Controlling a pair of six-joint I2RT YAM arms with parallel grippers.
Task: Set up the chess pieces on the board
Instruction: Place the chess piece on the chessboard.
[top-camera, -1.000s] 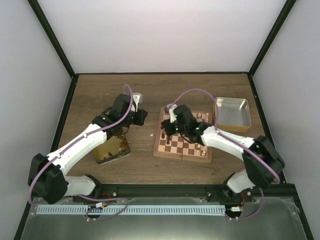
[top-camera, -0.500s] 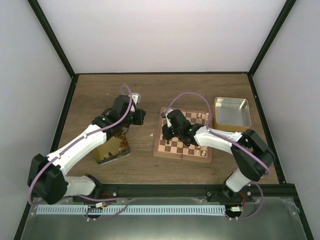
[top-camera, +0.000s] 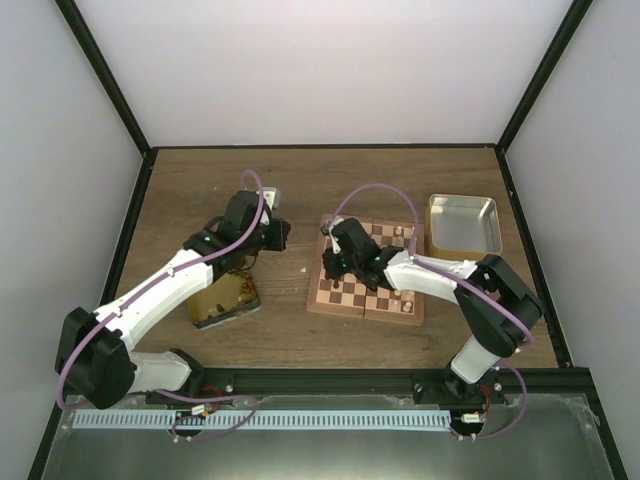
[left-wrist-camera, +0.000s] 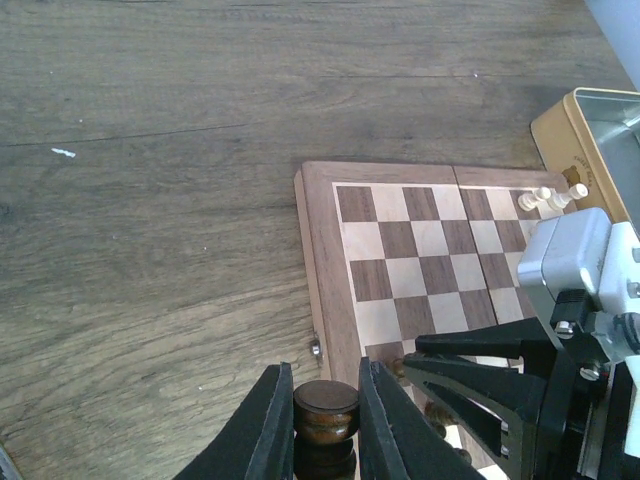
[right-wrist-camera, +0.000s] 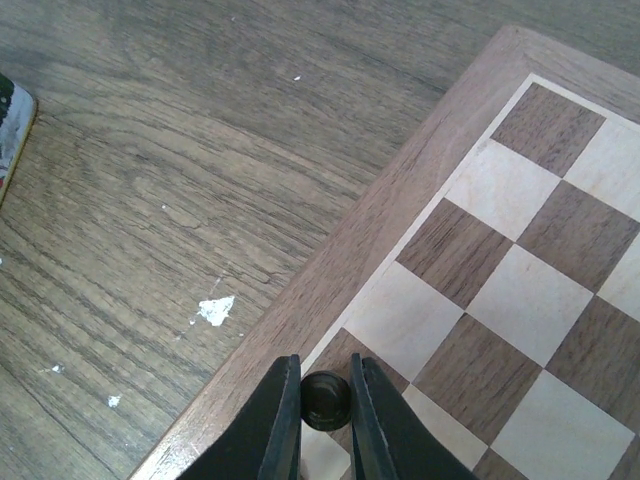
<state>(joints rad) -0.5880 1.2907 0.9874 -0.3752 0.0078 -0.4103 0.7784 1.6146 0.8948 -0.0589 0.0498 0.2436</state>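
Brown wood-grain table (top-camera: 200, 185), small white fleck (right-wrist-camera: 216, 309) on its surface; open tin (top-camera: 463, 199), gold outside, silver inside, at the far right; second gold tin (top-camera: 222, 302) at the left, partly hidden; pale walls (top-camera: 320, 70), black corner posts (top-camera: 105, 75)

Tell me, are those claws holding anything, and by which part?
The left gripper pinches a dark chessman by its sides, just under the round top; the right gripper pinches a second dark chessman by its sides.
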